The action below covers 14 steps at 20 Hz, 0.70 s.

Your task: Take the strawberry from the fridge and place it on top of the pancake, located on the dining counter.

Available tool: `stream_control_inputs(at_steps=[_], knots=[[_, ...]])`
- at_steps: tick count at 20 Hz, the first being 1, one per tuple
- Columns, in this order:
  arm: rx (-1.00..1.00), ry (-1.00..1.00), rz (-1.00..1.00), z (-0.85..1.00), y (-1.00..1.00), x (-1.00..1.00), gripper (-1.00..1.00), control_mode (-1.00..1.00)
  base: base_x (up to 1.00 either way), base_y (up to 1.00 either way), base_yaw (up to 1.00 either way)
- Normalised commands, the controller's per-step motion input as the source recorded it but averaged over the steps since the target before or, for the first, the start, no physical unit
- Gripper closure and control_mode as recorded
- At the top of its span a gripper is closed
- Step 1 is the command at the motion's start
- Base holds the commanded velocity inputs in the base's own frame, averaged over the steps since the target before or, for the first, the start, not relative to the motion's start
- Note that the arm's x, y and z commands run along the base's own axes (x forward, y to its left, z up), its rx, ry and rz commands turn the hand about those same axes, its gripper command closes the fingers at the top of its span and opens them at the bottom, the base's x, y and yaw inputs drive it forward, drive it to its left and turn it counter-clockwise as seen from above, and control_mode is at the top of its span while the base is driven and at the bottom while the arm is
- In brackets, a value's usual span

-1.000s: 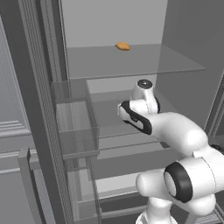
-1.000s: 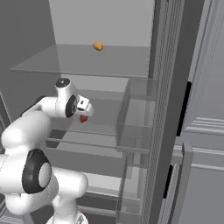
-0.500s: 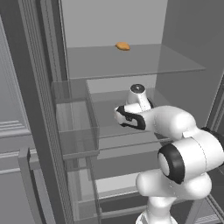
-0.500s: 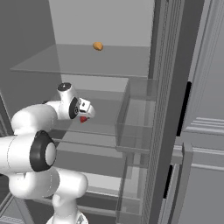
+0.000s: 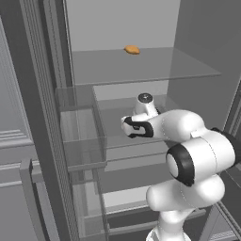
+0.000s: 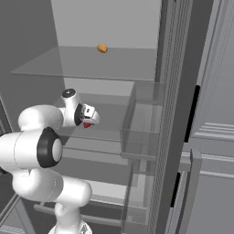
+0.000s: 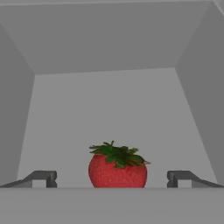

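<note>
Over the last second I've folded the elbow in and pushed the wrist deeper into the fridge [image 5: 197, 33], so the reach is nearly done. In the hand view the gripper [image 7: 112, 178] is spread wide, one fingertip [image 7: 43, 177] on either side of the strawberry [image 7: 117, 166] on the middle shelf, probably not touching yet. I see no readable writing anywhere.

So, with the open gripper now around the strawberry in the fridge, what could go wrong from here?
1. The strawberry is small and rounded between the wide-open gripper; on closing it may roll or squeeze out.
2. The hand works just above the glass shelf, so going lower may strike it.
3. The door bin stands close beside the arm; a wide swing out of the fridge could clip it.
</note>
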Motion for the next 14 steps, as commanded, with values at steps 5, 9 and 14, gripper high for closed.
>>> stream_control_inputs(at_steps=[5,9,14], knots=[[0.00,0.00,0.00,-0.09,0.00,0.03,-1.00,-1.00,0.00,0.00,0.00],[0.00,0.00,0.00,-0.17,0.00,0.09,-1.00,-1.00,0.00,0.00,0.00],[0.00,0.00,0.00,-0.17,0.00,0.10,-1.00,-1.00,0.00,0.00,0.00]])
